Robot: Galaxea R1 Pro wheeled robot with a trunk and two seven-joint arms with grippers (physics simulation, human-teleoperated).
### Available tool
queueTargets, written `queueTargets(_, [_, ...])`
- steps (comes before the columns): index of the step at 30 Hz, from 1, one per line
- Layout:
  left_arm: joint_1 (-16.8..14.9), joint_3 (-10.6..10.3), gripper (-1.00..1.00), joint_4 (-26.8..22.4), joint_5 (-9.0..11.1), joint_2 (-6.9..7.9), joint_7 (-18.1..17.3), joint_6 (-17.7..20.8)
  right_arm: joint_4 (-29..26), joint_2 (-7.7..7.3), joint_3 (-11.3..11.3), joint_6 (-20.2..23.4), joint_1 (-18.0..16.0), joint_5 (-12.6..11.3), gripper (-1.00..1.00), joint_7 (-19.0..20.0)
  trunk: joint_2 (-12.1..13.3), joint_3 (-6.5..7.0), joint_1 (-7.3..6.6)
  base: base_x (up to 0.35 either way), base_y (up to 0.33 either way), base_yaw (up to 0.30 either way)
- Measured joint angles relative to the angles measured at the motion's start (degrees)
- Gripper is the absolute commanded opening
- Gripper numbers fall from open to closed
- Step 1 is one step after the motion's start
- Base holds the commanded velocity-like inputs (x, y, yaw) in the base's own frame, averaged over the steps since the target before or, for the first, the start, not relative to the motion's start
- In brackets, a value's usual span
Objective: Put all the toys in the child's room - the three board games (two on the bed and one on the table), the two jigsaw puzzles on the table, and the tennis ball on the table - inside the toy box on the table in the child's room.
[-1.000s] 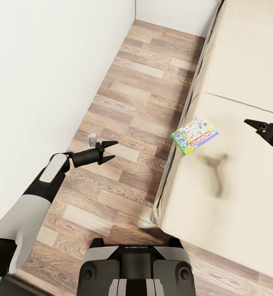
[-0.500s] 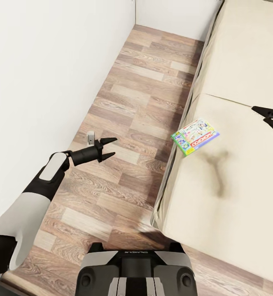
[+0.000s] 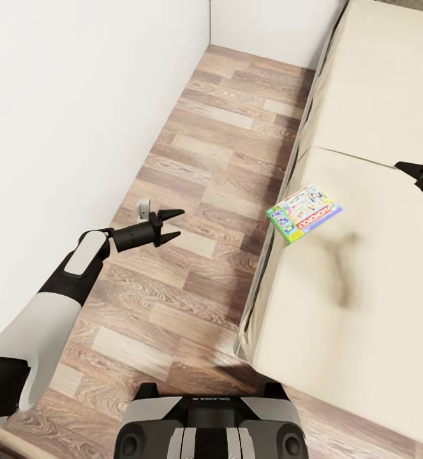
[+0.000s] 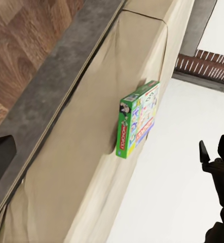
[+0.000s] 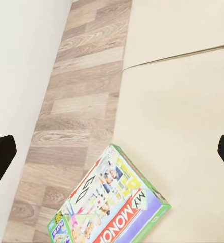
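Observation:
The white-and-green Monopoly box (image 3: 304, 213) lies flat on the bed's cream mattress (image 3: 377, 287), close to the mattress edge beside the floor. My right gripper (image 3: 415, 173) hovers over the mattress to the right of the box, well apart from it. In the right wrist view its fingers (image 5: 0, 157) stand wide apart at the picture's sides with the box (image 5: 112, 207) between and beyond them, so it is open and empty. My left gripper (image 3: 180, 224) hangs open over the wood floor, left of the bed. The left wrist view looks across at the box (image 4: 137, 119).
A white wall (image 3: 77, 115) runs along the left of a narrow strip of plank floor (image 3: 217, 159). A small grey-white block (image 3: 143, 208) is part of my left wrist, just behind my left gripper. The bed's dark grey base (image 4: 56, 86) borders the floor. My own base (image 3: 205, 427) is below.
My right gripper has drawn back to the right and farther away from the Monopoly box. The left gripper has risen slightly. The view has shifted a little; the box lies as before.

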Motion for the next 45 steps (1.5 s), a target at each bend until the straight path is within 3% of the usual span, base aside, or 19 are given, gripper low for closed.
queueTargets(11, [-3.0,0.0,1.0,3.3,-0.8,-2.34,-0.2,-0.1,-0.1,-0.18,-0.1,0.0,-0.9,0.0,1.0,-1.3,-4.4,-0.95,2.42,0.0,0.0,0.0])
queueTargets(16, [-3.7,0.0,1.0,4.9,-2.6,-3.5,-0.3,-0.1,-0.1,-0.18,-0.1,0.0,-1.1,0.0,1.0,-1.5,-6.4,-1.39,3.52,0.0,0.0,0.0])
queueTargets(27, [-3.5,0.0,1.0,5.5,-4.3,-4.43,-2.1,-0.7,-0.1,-0.18,-0.2,0.0,-1.1,0.0,1.0,-1.6,-10.8,-2.34,5.93,0.0,0.0,0.0])
queueTargets(35, [-1.0,-0.1,1.0,4.9,-5.2,-4.82,-3.0,-3.0,-0.1,-0.18,-0.3,0.0,-0.9,0.0,1.0,-1.6,-10.8,-1.76,5.94,0.0,0.0,0.0])
queueTargets(45, [0.5,0.0,1.0,4.8,-7.0,-5.15,-5.1,-9.3,-0.1,-0.18,-0.3,0.0,-0.7,0.1,1.0,-1.6,-10.8,-1.53,5.94,0.0,0.0,-0.027])
